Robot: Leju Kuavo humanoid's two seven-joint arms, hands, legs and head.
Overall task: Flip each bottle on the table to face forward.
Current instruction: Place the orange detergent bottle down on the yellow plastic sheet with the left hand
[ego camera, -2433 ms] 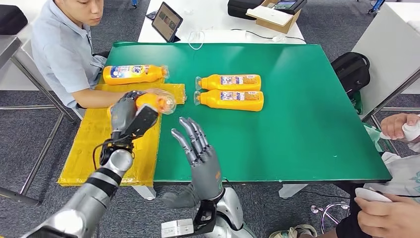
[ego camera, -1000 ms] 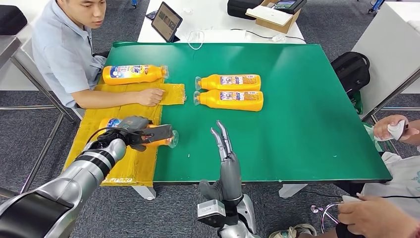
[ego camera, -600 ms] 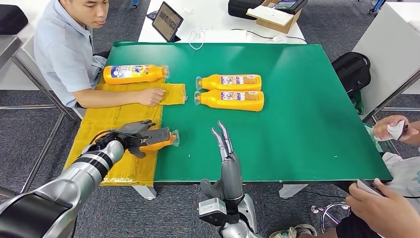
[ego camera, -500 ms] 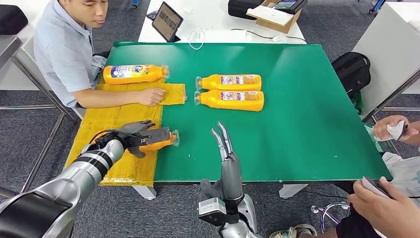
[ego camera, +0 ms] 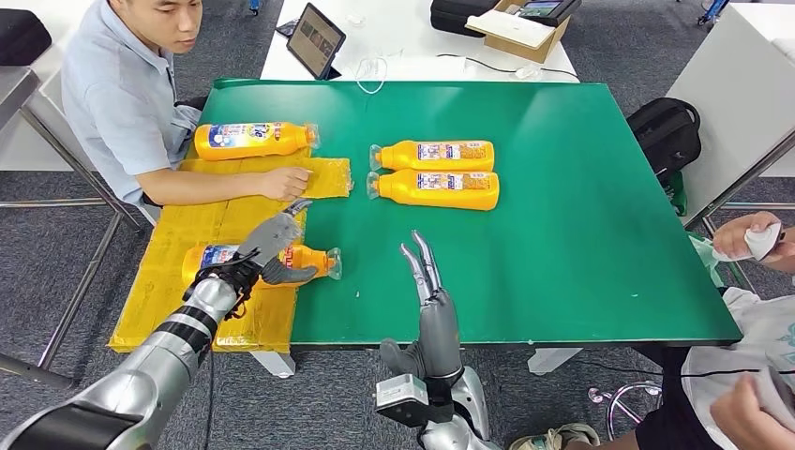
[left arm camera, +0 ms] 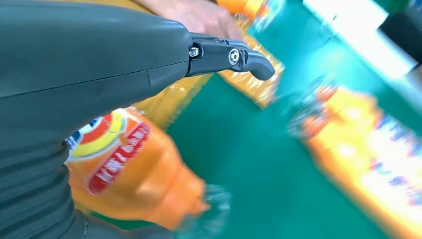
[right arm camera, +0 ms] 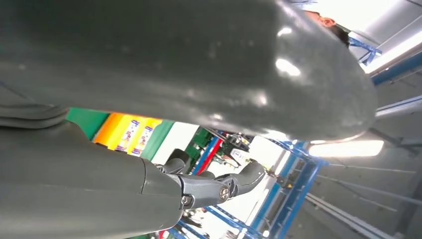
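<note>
As laid on the yellow mat (ego camera: 178,244), near orange bottle (ego camera: 217,258): front label up, judged flipped. Left hand (ego camera: 272,248) over its middle, fingers spread, apparently released; contact unclear. Far mat bottle (ego camera: 251,140) label up. Paired bottles (ego camera: 433,171) on green table (ego camera: 581,206): sides uncertain, perhaps pending. Right hand (ego camera: 427,291) upright, empty, fingers straight. Left wrist view blurred.
</note>
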